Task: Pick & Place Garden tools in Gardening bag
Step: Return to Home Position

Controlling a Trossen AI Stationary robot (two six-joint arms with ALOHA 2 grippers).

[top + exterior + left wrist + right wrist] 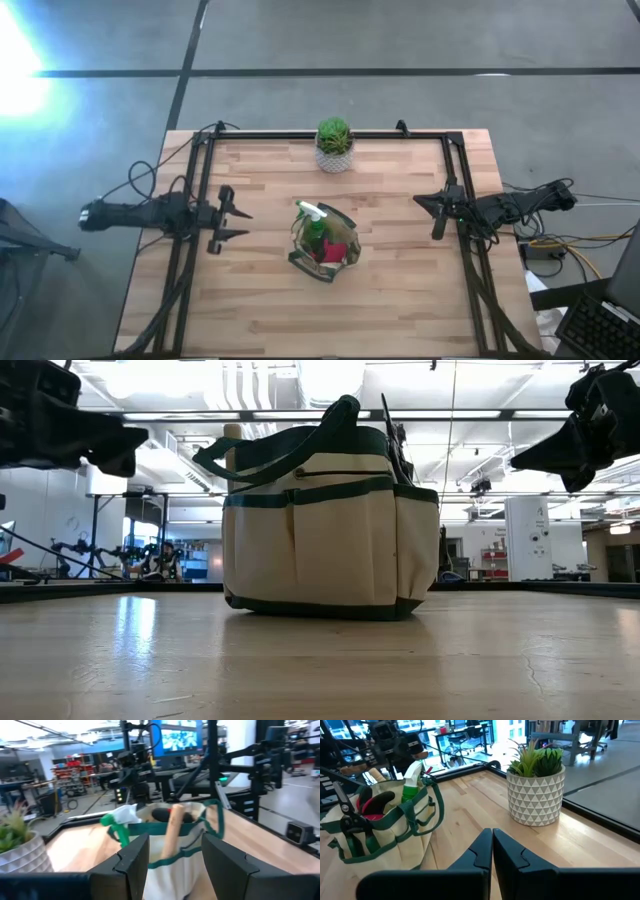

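As the high view shows it: the gardening bag [303, 262] stands mid-table, mouth up, well apart from both arms. The potted plant [334, 143] sits at the far edge.
Tools from above: the green spray bottle [316, 224] and the red-and-black gloves fill the bag's mouth. No tool lies loose on the table [400, 300].
Left gripper from above: the left gripper [246, 224] hovers at the table's left side, partly open and holding nothing.
Right gripper from above: the right gripper [422, 202] hovers at the right side, aimed toward the bag.
Low view, bag: it stands upright on its flat base, its broad pocketed side facing the near edge and its handles arching over the top. Both arms hang raised to its left and right, clear of it.
Left wrist view, contents: a wooden handle [172, 832] stands nearly upright in the bag, its long axis vertical with a slight lean and its working end hidden inside. The bottle's nozzle head pokes over the rim toward the far left.
Left wrist view, fingers: the fingers [132, 862] stand apart, with only the distant bag showing between them.
Right wrist view, fingers: they are pressed together tip to tip and empty.
Right wrist view, contents: dark pruners [347, 815] stand roughly upright at the rim, beside the red-and-black gloves.
Progress: the packing looks finished, since every tool in view is bagged. What seems left is for the arms to settle at rest.
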